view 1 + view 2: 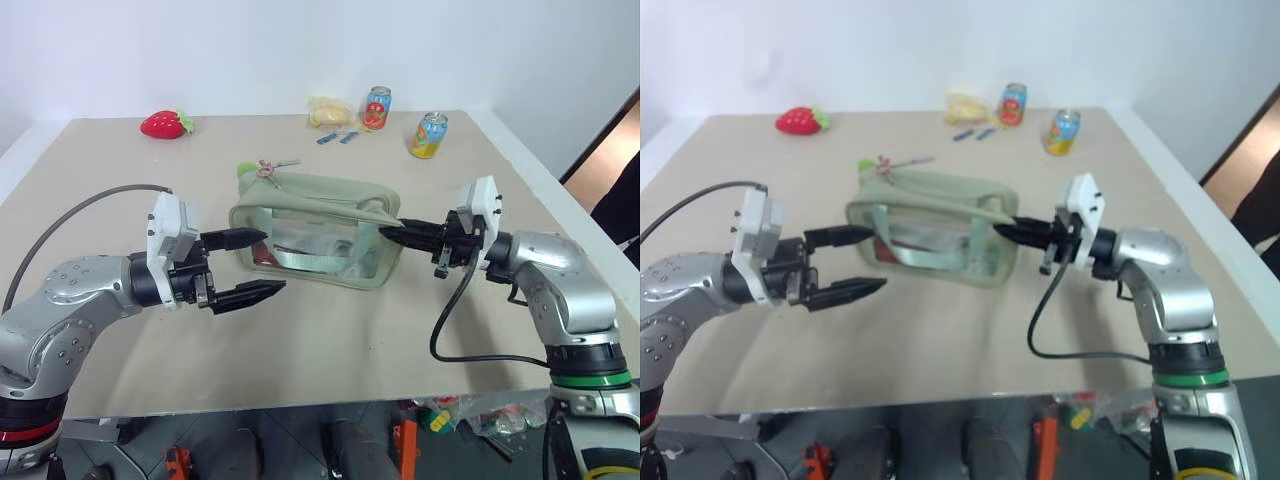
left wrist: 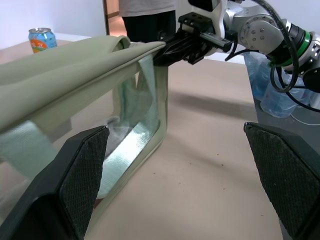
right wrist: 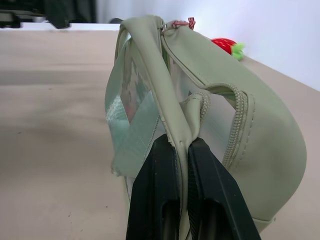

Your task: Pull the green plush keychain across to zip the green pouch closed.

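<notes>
The pouch (image 1: 315, 240) is standing on the table (image 1: 330, 340), between the two arms. Its right end is being pinched by the right end effector (image 1: 392, 233), whose fingers are closed on a fold of fabric there; this is being shown most plainly in the right wrist view, where the two black fingers (image 3: 155, 200) are clamped on the seam. The left end effector (image 1: 258, 264) is being held wide open just beside the pouch's left end, with nothing gripped.

The keychain (image 1: 247, 168) is lying at the pouch's far left corner, by the zipper's start, with a reddish cord beside it. The zipper is judged to be open along the top, so the step in hand is being read as bracing the pouch before the pull. The next move is likely calling for the left end effector to be brought up to the keychain, closed on it, and drawn toward the held end.

The zipper slider itself is too small to be made out, but the keychain is being plainly shown at the pouch's corner. The pouch's contents are being blurred by the clear window.
</notes>
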